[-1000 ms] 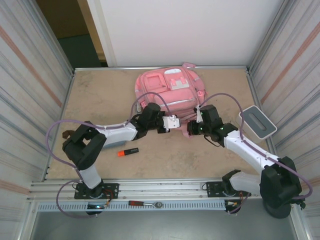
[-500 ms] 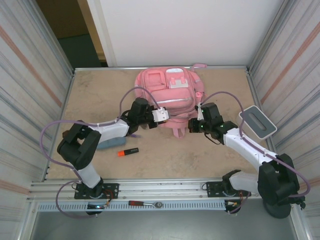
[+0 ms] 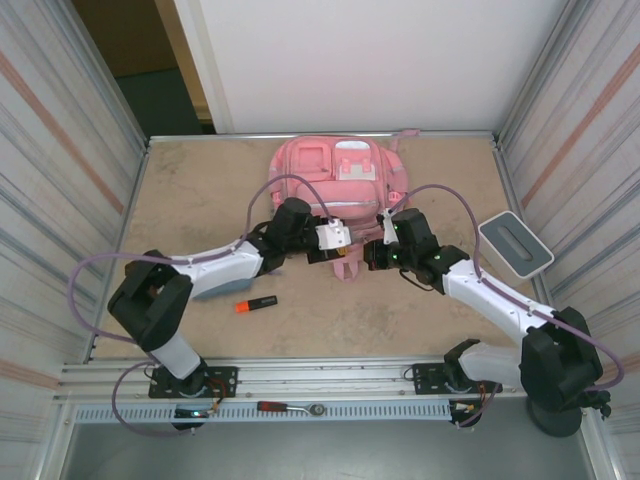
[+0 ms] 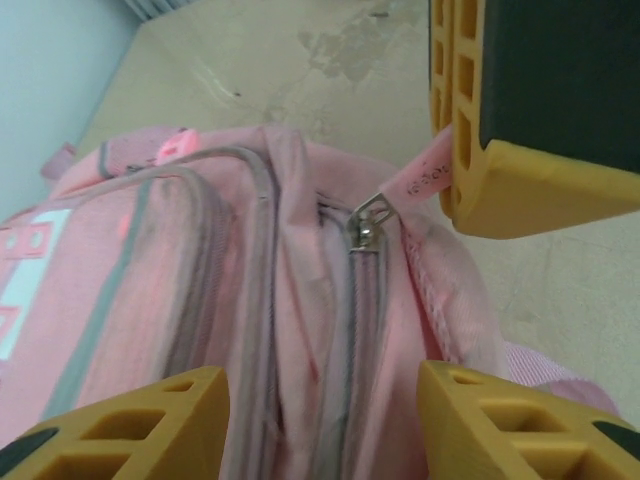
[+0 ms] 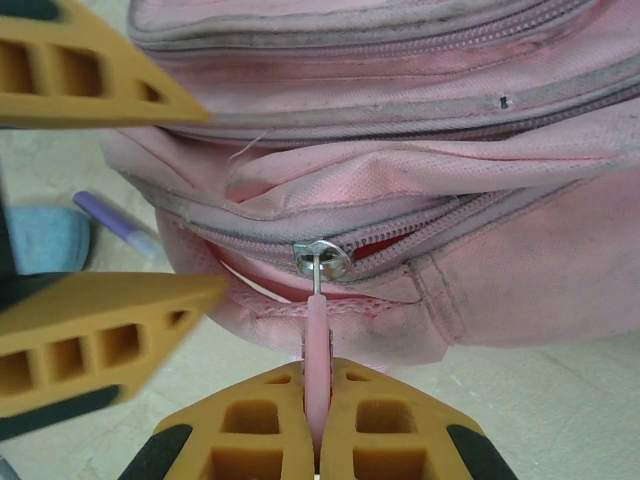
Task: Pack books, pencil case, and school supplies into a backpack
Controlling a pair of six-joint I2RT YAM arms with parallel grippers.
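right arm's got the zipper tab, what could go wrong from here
1. The right gripper pinches only the thin pink pull tab, which could slip out under a hard tug.
2. The left gripper hangs open over the backpack without pinning it, so the bag may slide along instead of unzipping.
3. Loose fabric folds beside the slider could catch in the zip and jam it.

place: lab cell | cue: ribbed panel walls (image 3: 50,170), aluminium rail (image 3: 320,375)

One backpack (image 3: 335,180), marker (image 3: 256,304), pen (image 5: 120,222), pencil case (image 5: 42,242), box (image 3: 515,245)
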